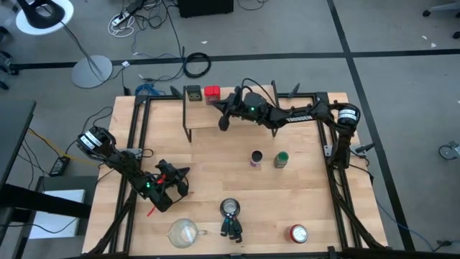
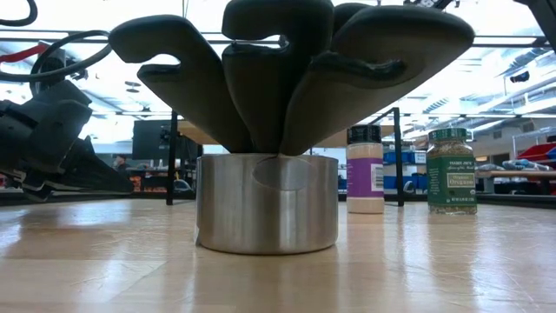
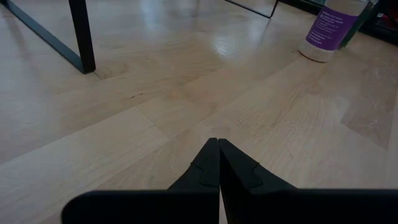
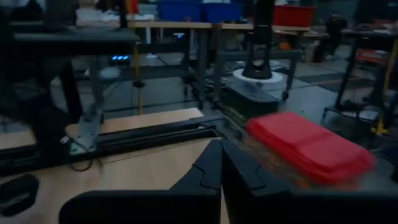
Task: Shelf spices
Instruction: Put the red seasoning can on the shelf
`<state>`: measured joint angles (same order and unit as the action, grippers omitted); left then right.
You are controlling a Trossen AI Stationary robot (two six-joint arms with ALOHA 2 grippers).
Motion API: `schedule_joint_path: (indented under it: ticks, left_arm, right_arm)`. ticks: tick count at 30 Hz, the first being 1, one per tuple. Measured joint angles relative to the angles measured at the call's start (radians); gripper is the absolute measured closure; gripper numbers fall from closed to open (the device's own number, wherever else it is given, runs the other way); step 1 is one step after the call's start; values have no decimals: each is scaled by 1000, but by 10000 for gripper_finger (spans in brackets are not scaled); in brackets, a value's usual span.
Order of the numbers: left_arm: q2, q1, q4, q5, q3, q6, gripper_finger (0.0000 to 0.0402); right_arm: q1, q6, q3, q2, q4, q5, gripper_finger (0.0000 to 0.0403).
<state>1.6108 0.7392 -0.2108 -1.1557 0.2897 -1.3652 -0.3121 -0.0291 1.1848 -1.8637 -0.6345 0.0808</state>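
The shelf (image 1: 203, 115), a wooden board on black legs, stands at the table's far side. A dark olive tin (image 1: 192, 93) and a red tin (image 1: 212, 92) sit on its far edge; the red tin (image 4: 310, 146) shows blurred in the right wrist view. My right gripper (image 1: 225, 119) hovers shut over the shelf's middle, close to the red tin, holding nothing. A purple-labelled jar (image 1: 256, 157) and a green-lidded jar (image 1: 281, 159) stand upright on the table at mid-right. My left gripper (image 1: 184, 173) rests shut and low at the near left, pointing toward the purple jar (image 3: 329, 28).
A nested set of steel measuring cups with dark handles stands near the front edge and fills the low view (image 2: 267, 203). A clear glass cup (image 1: 183, 232) is at the front left, a round silver-topped red can (image 1: 298, 233) at the front right. A shelf leg (image 3: 81, 37) stands ahead of my left gripper.
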Motion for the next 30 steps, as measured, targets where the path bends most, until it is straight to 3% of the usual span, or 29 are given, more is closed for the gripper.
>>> schedule_joint_path:
  ticks: [6,15,30]
  left_arm:
    - [0,0,0,0,0,0,398]
    - [0,0,-4,0,0,0,398]
    - [0,0,-4,1,0,0,398]
  right_arm:
    - [-14,-35,88,0,141,2,401]
    - [-21,-35,106,0,247,-15,400]
    - [-74,-17,106,0,266,-15,398]
